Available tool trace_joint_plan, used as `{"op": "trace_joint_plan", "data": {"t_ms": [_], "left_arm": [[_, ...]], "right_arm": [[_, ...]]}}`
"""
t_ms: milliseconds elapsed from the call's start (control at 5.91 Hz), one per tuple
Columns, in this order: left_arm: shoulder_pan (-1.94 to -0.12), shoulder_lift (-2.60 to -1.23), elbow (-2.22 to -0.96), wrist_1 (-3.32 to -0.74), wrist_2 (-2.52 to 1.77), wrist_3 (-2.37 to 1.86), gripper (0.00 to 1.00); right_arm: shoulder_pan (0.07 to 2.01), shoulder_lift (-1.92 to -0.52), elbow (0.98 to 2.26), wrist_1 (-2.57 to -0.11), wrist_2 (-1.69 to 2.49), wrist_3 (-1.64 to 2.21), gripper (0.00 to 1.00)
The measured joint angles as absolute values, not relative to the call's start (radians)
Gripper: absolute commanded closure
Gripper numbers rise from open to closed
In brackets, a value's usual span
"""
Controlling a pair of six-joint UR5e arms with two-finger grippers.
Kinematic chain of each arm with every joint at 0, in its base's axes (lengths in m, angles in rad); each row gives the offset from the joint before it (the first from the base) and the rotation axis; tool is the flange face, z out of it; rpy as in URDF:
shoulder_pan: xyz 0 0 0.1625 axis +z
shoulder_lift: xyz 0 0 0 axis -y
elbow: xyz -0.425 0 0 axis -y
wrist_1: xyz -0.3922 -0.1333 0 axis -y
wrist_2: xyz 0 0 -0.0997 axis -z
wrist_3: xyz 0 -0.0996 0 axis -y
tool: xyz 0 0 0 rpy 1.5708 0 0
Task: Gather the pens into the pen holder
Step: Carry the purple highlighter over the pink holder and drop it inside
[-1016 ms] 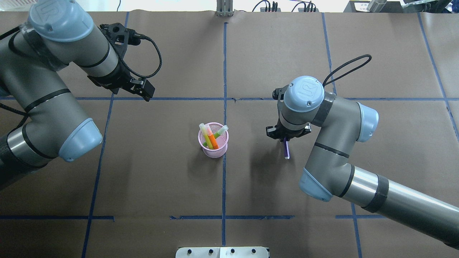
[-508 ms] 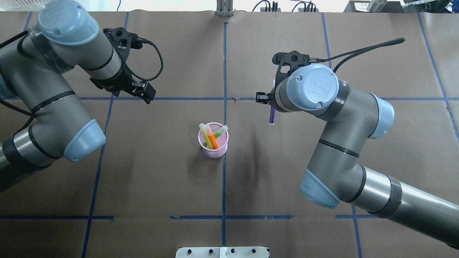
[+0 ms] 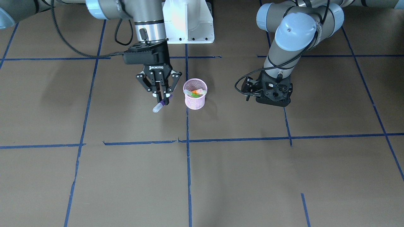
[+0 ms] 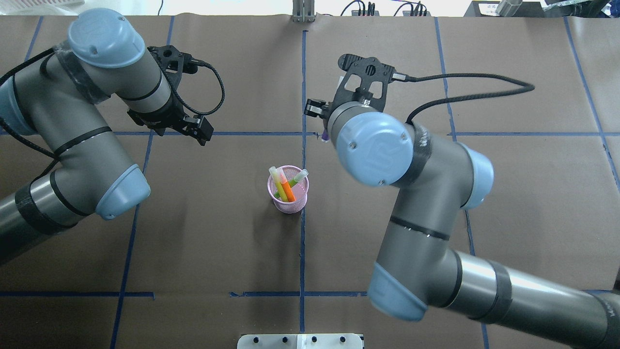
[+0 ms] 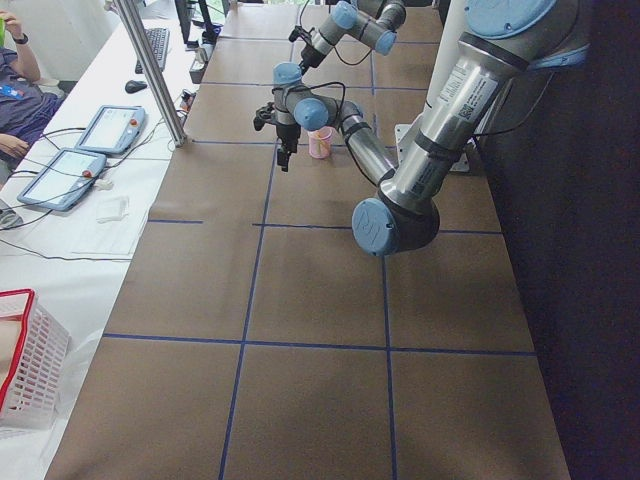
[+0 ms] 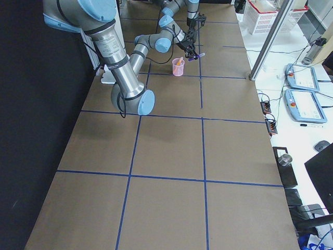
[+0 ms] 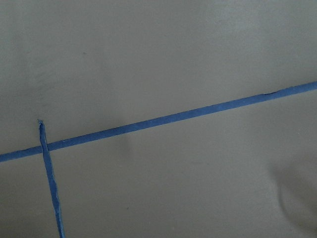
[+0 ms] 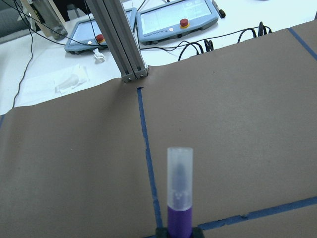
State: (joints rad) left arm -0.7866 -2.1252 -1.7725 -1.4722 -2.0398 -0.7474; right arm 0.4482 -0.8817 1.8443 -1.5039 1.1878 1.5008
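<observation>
Toward the left edge of the surface point(image 4: 208, 252), my left hand point(image 4: 196, 130) hangs over bare paper. Its wrist view shows only paper and blue tape point(image 7: 163, 121). Whether its fingers are spread or pressed together, I cannot tell.

About midway between the left and right edges stands the pen holder point(image 4: 289, 204). The orange pen, the yellow pen and the green pen point(image 4: 296, 181) are already inside, leaning across each other with their cap ends above the rim.

Just right of the holder, and a little toward the far edge, my right hand point(image 3: 159, 96) is lifted off the surface and pinches the purple pen point(image 3: 164, 101) on its coloured barrel. The pen is tilted rather than upright. Its pale cap point(image 3: 156, 109) sticks out free, pointing up and toward the far edge.

This looks like the last pen, so the carry and the drop are what remain, and that is where I see the trouble:
- **Blocked mouth:** the three leaning pens take up much of the opening, so a slanted entry could strike them or the rim.
- **Light cup:** the mesh holder looks light, and a sideways knock could tip it and spill the three pens.
- **Narrow grip:** with so little of the barrel held, the pen could swivel between my fingers as I turn it.
- **Early release:** letting go before the tip is inside could send the pen onto the surface.
</observation>
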Motion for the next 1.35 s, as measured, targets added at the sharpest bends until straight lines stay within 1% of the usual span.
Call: {"op": "trace_joint_plan", "data": {"t_ms": [169, 508, 847, 1016, 1185, 1354], "left_arm": [[-0.785, -2.127, -1.77, -1.473, -2.04, -0.751, 0.0], [-0.783, -2.128, -1.766, -1.473, -2.04, -0.754, 0.0], [-0.782, -2.13, -1.763, -1.474, -2.04, -0.755, 0.0], [-0.783, -2.132, -1.763, -1.474, -2.04, -0.756, 0.0], [-0.783, -2.134, -1.763, -1.474, -2.04, -0.756, 0.0], [-0.783, -2.136, -1.763, -1.474, -2.04, -0.756, 0.0]], "right_arm": [[0.38, -0.87, 1.837, -1.507, 1.067, 1.536, 1.0], [0.253, -0.867, 1.779, -1.506, 0.878, 1.558, 1.0], [0.197, -0.868, 1.737, -1.503, 0.812, 1.561, 0.98], [0.185, -0.866, 1.717, -1.501, 0.801, 1.566, 0.31], [0.179, -0.865, 1.709, -1.5, 0.797, 1.569, 0.0], [0.177, -0.862, 1.706, -1.501, 0.799, 1.567, 0.0]]}}
